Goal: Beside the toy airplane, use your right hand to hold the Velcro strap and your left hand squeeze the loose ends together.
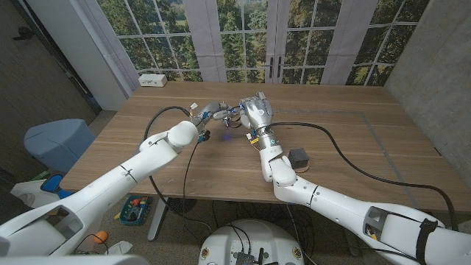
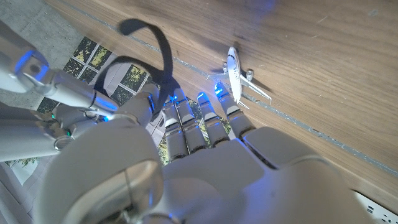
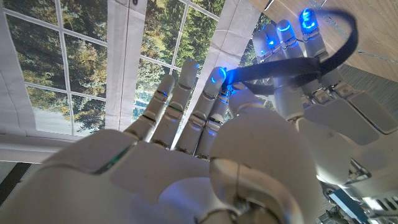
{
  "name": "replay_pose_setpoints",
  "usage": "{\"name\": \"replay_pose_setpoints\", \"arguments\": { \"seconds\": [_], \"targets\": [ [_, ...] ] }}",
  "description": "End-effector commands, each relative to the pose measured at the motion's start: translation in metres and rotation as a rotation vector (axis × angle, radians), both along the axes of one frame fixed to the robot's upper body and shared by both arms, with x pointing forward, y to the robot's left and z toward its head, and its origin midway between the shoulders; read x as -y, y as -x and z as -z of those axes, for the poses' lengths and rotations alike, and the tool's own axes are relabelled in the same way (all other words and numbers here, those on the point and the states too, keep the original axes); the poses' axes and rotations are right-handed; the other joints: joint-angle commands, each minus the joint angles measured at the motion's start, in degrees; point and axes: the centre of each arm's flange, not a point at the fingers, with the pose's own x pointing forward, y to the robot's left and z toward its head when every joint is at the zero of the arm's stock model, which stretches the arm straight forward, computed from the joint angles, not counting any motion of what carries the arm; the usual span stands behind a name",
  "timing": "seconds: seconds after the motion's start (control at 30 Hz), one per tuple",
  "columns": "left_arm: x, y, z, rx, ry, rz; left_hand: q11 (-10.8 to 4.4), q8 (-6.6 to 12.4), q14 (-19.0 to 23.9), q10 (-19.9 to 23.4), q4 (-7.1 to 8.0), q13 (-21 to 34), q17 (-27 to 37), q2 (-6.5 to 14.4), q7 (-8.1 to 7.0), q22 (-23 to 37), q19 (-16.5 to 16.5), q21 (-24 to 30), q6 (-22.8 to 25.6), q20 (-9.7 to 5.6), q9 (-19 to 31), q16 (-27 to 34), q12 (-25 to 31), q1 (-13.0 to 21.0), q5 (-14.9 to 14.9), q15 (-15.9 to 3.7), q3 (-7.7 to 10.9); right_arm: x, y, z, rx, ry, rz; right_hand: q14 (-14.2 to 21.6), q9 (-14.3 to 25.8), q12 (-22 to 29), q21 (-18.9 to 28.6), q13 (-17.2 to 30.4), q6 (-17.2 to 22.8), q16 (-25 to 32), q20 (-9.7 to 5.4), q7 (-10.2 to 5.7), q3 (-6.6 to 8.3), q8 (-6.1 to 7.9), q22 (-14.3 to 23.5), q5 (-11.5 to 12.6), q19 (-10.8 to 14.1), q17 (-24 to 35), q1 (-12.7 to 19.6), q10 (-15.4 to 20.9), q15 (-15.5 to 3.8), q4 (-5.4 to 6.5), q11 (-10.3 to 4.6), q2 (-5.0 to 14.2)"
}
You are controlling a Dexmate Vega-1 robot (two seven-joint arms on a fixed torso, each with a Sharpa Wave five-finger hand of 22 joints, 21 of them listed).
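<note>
The black Velcro strap point(image 3: 292, 67) hangs above the table between my two hands, and its free part curves up in a loop point(image 2: 157, 46). My right hand point(image 1: 257, 114) pinches one end of it between thumb and fingers point(image 3: 219, 84). My left hand point(image 1: 202, 121) meets it from the other side, and its blue-lit fingers point(image 3: 283, 37) are half open near the strap's other stretch. The small white toy airplane point(image 2: 239, 76) lies on the wood just beyond my left hand's fingertips point(image 2: 208, 106). Both hands are raised over the far middle of the table point(image 1: 331, 103).
A small dark box point(image 1: 298, 157) sits on the table beside my right forearm. A black cable point(image 1: 353, 158) snakes across the right half of the table. A white power strip point(image 1: 153, 79) lies at the far left edge. Windows stand behind the table.
</note>
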Motion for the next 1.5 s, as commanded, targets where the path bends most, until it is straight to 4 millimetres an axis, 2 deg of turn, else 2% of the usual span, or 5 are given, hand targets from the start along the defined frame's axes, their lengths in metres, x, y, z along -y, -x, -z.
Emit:
{"name": "replay_pose_setpoints", "arguments": {
  "seconds": [0.03,0.47,0.9,1.17,1.5],
  "targets": [
    [0.006,0.004,-0.002,-0.002,-0.022,0.000,0.71,-0.19,2.73,2.76,3.01,0.02,0.45,3.02,1.10,0.30,0.86,0.67,3.25,0.05,-0.08,0.68,0.47,-2.72,0.67,-2.95,0.18,0.004,0.001,0.002,-0.006,0.018,0.007,0.49,0.11,-0.27,0.71,-0.01,1.54,-0.37,-1.71,0.36,0.13,0.12,0.09,0.28,-0.31,0.21,0.32,0.50,-8.37,-0.51,-0.22,-0.45],
    [0.005,-0.007,-0.002,-0.045,0.029,0.080,5.94,-0.42,9.39,9.74,7.61,-0.14,0.10,4.06,6.22,0.56,1.34,1.67,10.10,1.11,-0.03,0.66,0.77,-5.59,1.09,-1.39,6.85,0.006,-0.002,0.000,0.002,-0.005,-0.004,1.37,-1.31,-2.45,2.08,-3.59,1.67,-0.20,0.24,-0.31,0.80,-0.62,-0.09,0.25,1.27,0.44,2.08,1.95,-8.55,-1.96,-0.01,-1.07],
    [0.003,-0.026,0.008,-0.026,0.148,0.103,6.02,-0.73,10.47,10.03,8.65,-0.14,0.51,4.32,6.43,0.60,1.82,2.09,11.03,1.40,0.00,0.70,0.24,-6.26,1.06,-1.20,8.24,0.006,-0.005,-0.008,-0.216,-0.157,-0.031,-6.47,-8.10,-18.39,0.37,-13.40,-21.85,-6.36,7.12,3.44,-2.68,-15.53,-0.62,-2.78,-4.00,-3.89,-14.17,-16.16,-5.78,2.85,6.79,-5.30],
    [0.006,-0.034,0.012,0.033,0.223,0.128,5.10,-1.43,10.53,8.74,8.94,-0.15,0.99,4.13,5.53,0.63,2.26,2.41,10.21,1.59,-0.02,0.83,-0.66,-6.49,1.01,-1.48,8.55,0.001,-0.007,-0.011,-0.360,-0.214,-0.030,-8.67,-9.12,-21.76,-1.56,-14.88,-23.31,-7.42,9.74,7.13,-5.27,-16.55,-0.69,-2.79,-7.24,-5.47,-20.48,-18.50,-2.88,4.50,9.20,-6.63],
    [0.011,-0.039,0.017,0.065,0.311,0.141,4.37,-1.86,11.30,8.04,9.25,-0.17,1.47,4.03,4.71,0.65,2.48,2.66,10.01,1.46,-0.07,1.32,-1.29,-6.85,0.95,-1.90,8.59,-0.001,-0.006,-0.013,-0.441,-0.288,-0.082,-7.46,-9.75,-19.68,-2.57,-13.68,-17.76,-4.67,10.13,8.03,-5.45,-15.08,-0.66,-2.09,-7.65,-5.30,-20.15,-12.54,-1.61,2.73,10.14,-4.90]
  ]
}}
